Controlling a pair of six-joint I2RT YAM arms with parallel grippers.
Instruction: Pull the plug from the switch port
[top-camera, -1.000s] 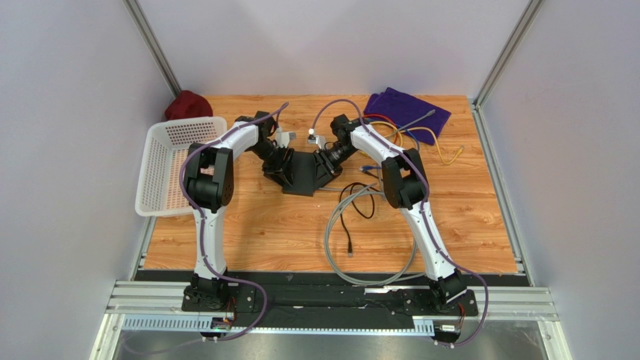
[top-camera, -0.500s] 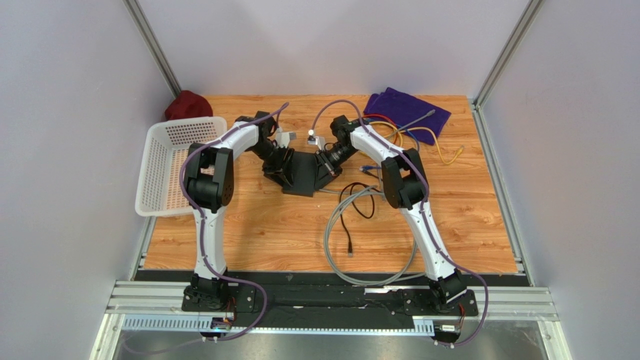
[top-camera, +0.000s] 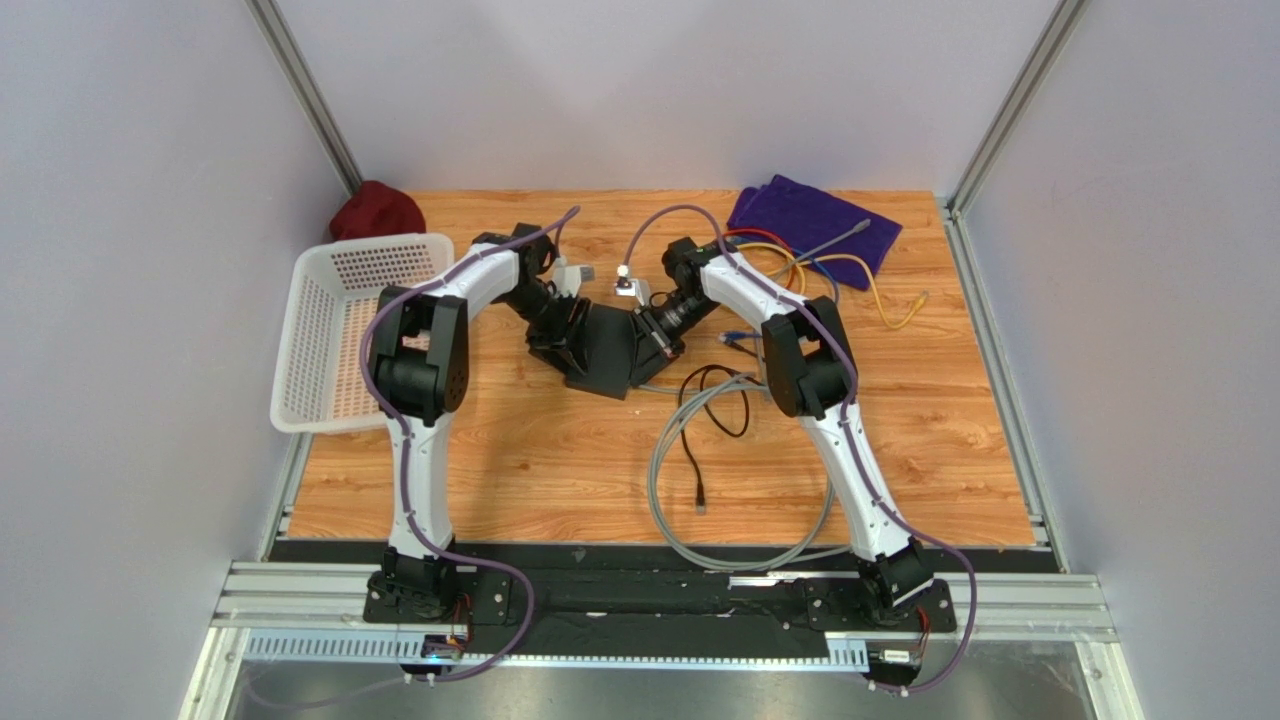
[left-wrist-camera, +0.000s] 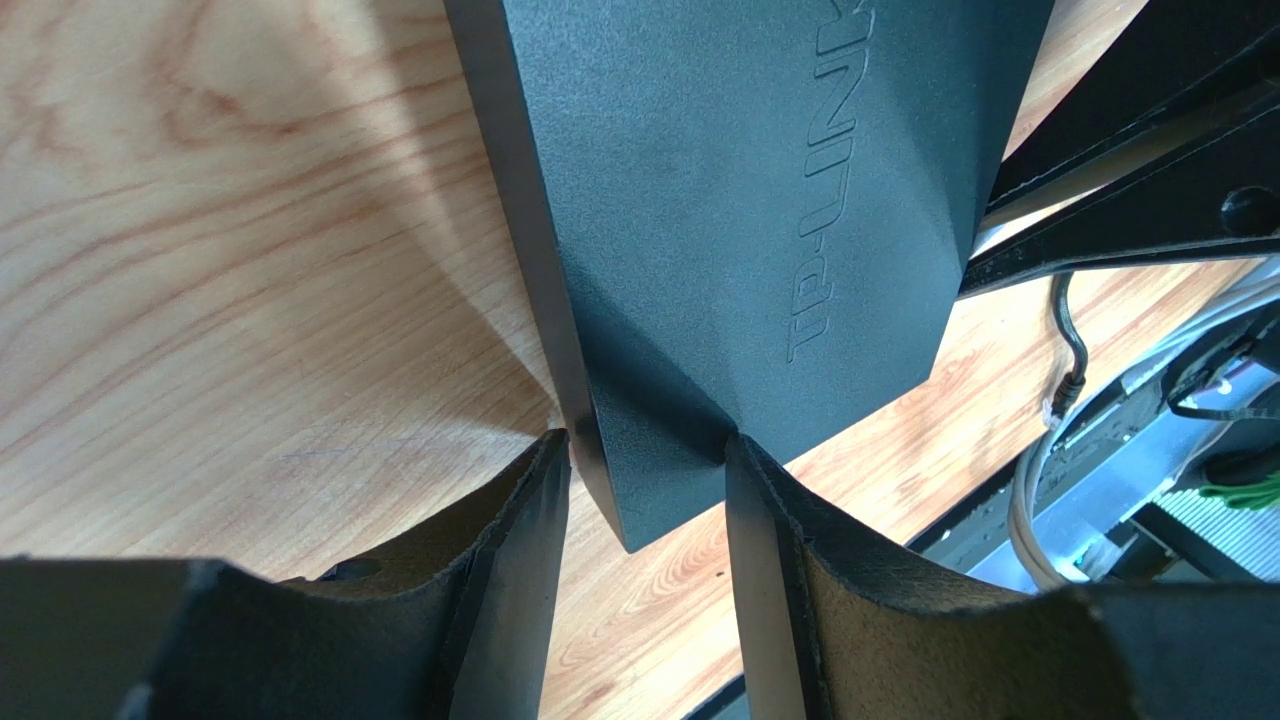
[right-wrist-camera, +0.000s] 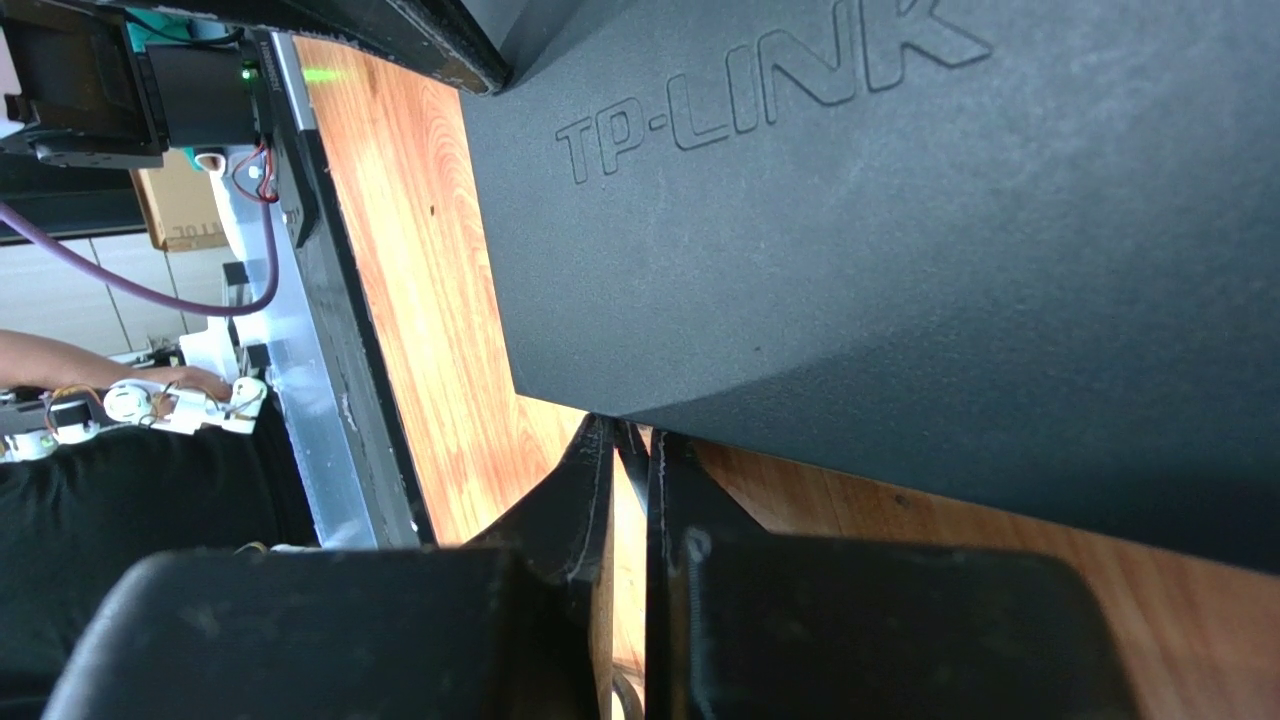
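The matte-black switch (top-camera: 604, 348) lies mid-table between my two grippers; "TP-LINK" is embossed on its top in the left wrist view (left-wrist-camera: 751, 195) and the right wrist view (right-wrist-camera: 932, 255). My left gripper (top-camera: 559, 338) is part open at the switch's left corner, one finger on each side (left-wrist-camera: 646, 465). My right gripper (top-camera: 655, 327) is at the switch's right edge. Its fingers are almost together (right-wrist-camera: 631, 443) and pinch a thin black piece, the plug (right-wrist-camera: 634, 453), right at the switch's edge. The port itself is hidden.
A white mesh basket (top-camera: 323, 375) stands at the left. A grey cable loop (top-camera: 706, 503) and a black cable (top-camera: 694, 435) lie in front of the switch. Orange and yellow cables (top-camera: 857, 278) and a purple cloth (top-camera: 812, 218) are at the back right, a red cloth (top-camera: 376, 210) at the back left.
My right wrist has shifted slightly to the front and the switch has turned a little with it. The left arm holds still.
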